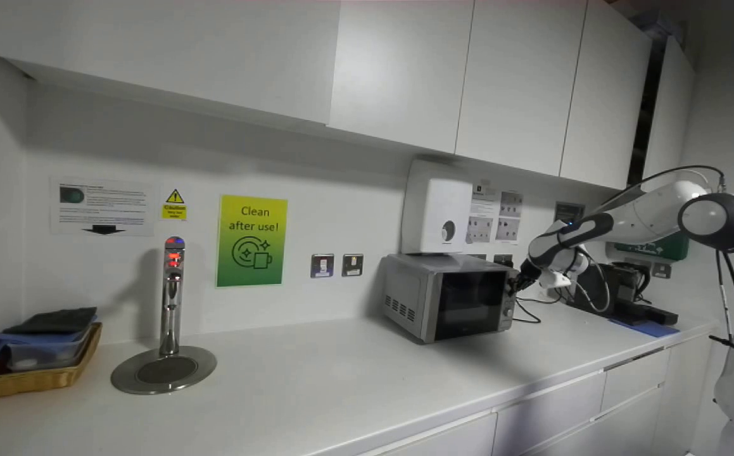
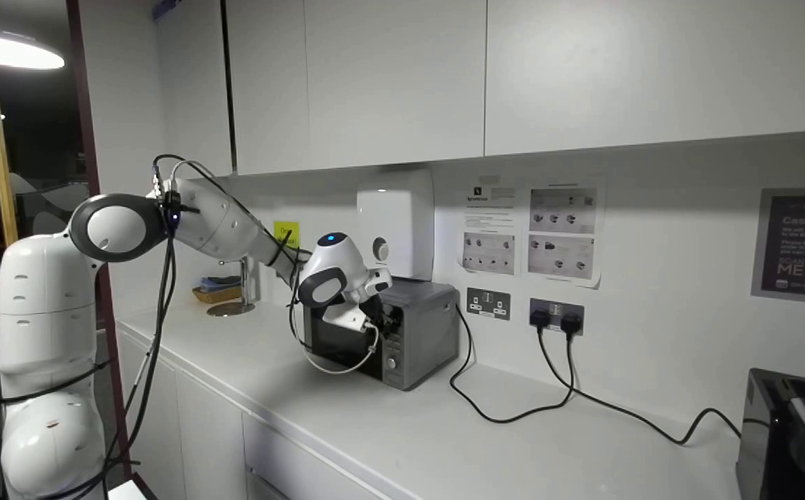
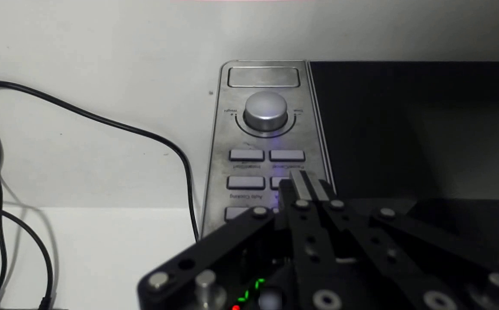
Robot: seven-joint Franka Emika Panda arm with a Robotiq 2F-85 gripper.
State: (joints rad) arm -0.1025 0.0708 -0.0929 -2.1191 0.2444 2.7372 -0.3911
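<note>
A silver microwave [image 1: 408, 294] with a dark glass door [image 1: 468, 303] stands on the worktop; it shows in both exterior views [image 2: 432, 333]. My gripper [image 3: 304, 173] is shut with nothing between its fingers, its tips in front of the microwave's control panel [image 3: 223, 150]. Whether they touch the panel cannot be told. In the wrist view the lettering is upside down. The fingertips lie just past the Pause/Cancel button [image 3: 287, 155] and partly cover a button beside the Auto Cooking one [image 3: 246, 182]. A round knob [image 3: 266, 110] sits farther up in that view.
Black cables [image 2: 499, 419] run across the worktop [image 2: 548, 458] from wall sockets [image 2: 556, 316]. A dispenser [image 1: 433, 209] hangs above the microwave, under the wall cabinets [image 1: 398, 69]. A metal tap [image 1: 171, 304] and wicker basket [image 1: 37, 380] stand at one end, a black machine [image 2: 801, 430] at the other.
</note>
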